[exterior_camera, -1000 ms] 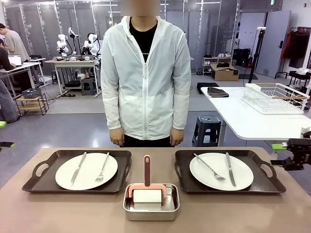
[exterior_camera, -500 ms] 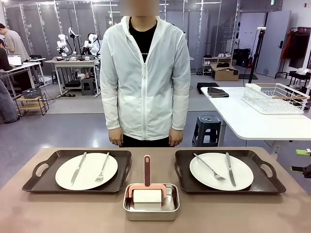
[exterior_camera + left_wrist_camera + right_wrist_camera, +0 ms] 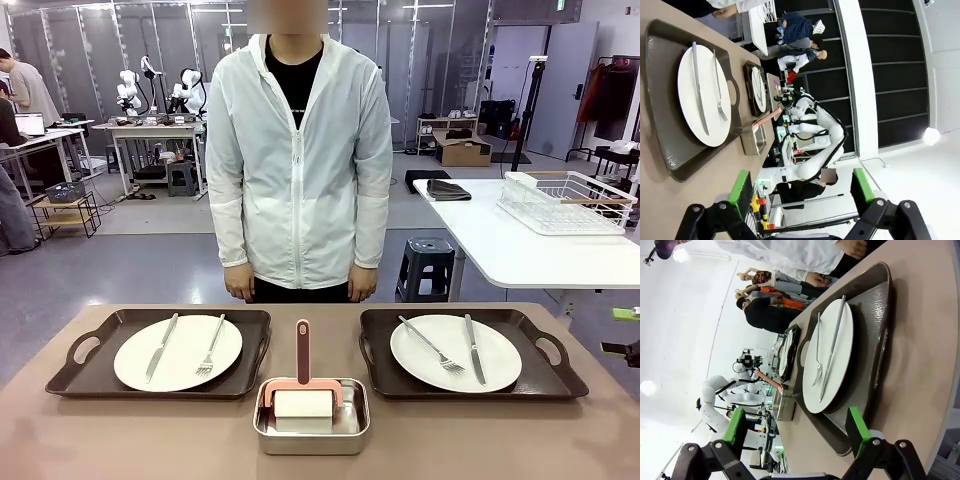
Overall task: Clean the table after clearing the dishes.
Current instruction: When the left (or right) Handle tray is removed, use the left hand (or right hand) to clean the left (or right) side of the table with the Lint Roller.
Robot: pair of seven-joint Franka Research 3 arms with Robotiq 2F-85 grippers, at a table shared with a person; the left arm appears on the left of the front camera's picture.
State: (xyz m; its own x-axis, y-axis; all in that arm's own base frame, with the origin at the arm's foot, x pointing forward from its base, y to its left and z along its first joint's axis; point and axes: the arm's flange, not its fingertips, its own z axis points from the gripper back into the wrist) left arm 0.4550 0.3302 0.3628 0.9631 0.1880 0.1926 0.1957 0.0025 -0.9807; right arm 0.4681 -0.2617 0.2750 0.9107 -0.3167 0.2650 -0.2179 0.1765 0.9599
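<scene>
Room: busy lab hall behind a long taupe table (image 3: 150, 430). A person (image 3: 300, 170) in a white jacket stands at its far side, arms hanging, touching nothing.
Left jaws: wide apart, nothing between the left pads (image 3: 741, 190). In the left wrist view they look along the table from beyond its left end, well apart from the nearest tray.
Left tray: the dark brown left tray (image 3: 130, 322) lies flat on the table, left of centre. It carries the white left plate (image 3: 185, 355), with the left knife (image 3: 162, 348) and left fork (image 3: 212, 347) side by side on it.
Centre: a small steel pan (image 3: 310, 440) sits near the robot's edge, between the two trays. It holds a white roller (image 3: 303, 403), pink handle pointing toward the person.
Right tray: the right tray (image 3: 378, 370) matches the left one and lies right of centre. The right plate (image 3: 500, 355) carries the right fork (image 3: 432, 346) and right knife (image 3: 474, 350).
Right jaws: apart and empty, as the right pads (image 3: 856, 432) show. In the front view their tips sit at the table's right end, near that tray's outer handle but not touching it.
Step in hand: clearing looks not yet begun, as both trays sit loaded on the table and wiping cannot start.
Next move: likely each arm must reach its own tray's outer handle, close on the rim and lift level, so cutlery does not slide off the plates. The roller comes after.
</scene>
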